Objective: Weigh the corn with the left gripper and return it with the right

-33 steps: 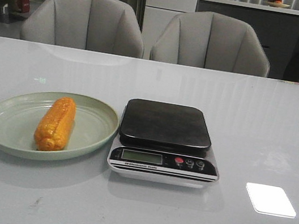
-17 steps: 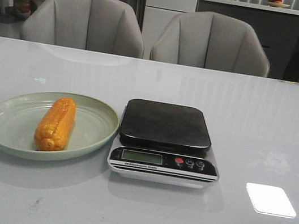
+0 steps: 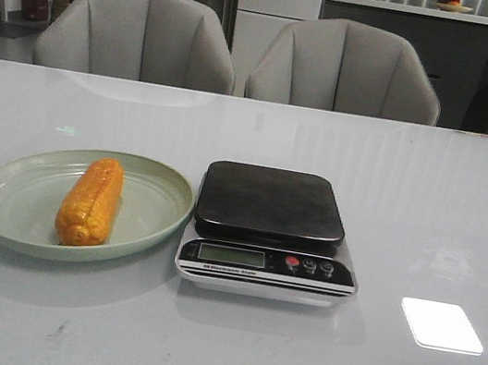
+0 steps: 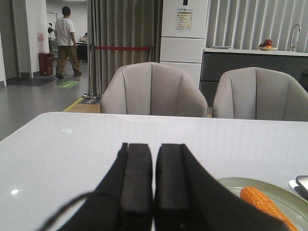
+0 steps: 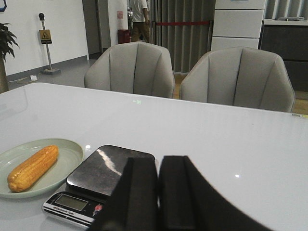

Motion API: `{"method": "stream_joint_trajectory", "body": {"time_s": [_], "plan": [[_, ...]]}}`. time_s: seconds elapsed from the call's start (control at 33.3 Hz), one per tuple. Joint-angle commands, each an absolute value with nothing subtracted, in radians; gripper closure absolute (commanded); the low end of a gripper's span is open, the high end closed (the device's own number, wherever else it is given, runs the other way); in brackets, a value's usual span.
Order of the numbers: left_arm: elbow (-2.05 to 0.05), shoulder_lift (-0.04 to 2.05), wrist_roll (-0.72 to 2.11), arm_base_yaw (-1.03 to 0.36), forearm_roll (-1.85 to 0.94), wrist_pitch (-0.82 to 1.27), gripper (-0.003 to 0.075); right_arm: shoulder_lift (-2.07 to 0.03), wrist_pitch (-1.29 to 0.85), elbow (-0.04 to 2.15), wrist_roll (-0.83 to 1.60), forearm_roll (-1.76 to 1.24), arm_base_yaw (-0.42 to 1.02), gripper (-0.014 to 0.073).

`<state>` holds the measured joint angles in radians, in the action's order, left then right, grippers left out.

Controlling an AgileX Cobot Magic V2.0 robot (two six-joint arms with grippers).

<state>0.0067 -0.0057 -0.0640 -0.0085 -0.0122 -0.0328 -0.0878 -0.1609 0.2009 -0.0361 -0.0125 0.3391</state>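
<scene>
White desk (image 3: 466,201), glossy, carries everything; two grey chairs (image 3: 347,69) behind it. Green plate (image 3: 8,190) sits on the robot's left, just beside the scale (image 3: 269,229), whose black platform is bare (nothing weighed yet, by my reading). Corn (image 3: 91,201) lies in the plate, long axis running roughly away from the robot, far end tipped slightly toward the scale. Left hand (image 4: 153,185) hangs above the desk with fingers pressed together, holding nothing; corn (image 4: 264,204) lies ahead of it and off toward the scale side, close; this is the nearer arm. Right hand (image 5: 158,192) likewise closed and empty, in front of the scale (image 5: 103,180), corn (image 5: 32,167) to the left of it, well apart.
</scene>
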Motion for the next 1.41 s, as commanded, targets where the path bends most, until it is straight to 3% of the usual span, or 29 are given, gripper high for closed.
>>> {"method": "stream_joint_trajectory", "body": {"time_s": [0.0,0.99,1.38], "plan": [[0.038,-0.027,-0.068,-0.009,-0.021,-0.117,0.0606,-0.099,-0.085,0.229,-0.024,-0.011,0.339,0.0438],[0.038,-0.027,-0.068,-0.009,-0.021,-0.117,0.0606,-0.099,-0.08,0.208,-0.024,-0.011,0.336,0.0438],[0.038,-0.027,-0.068,-0.009,-0.021,-0.117,0.0606,-0.009,-0.073,0.051,-0.024,-0.011,0.113,0.0438]]}}
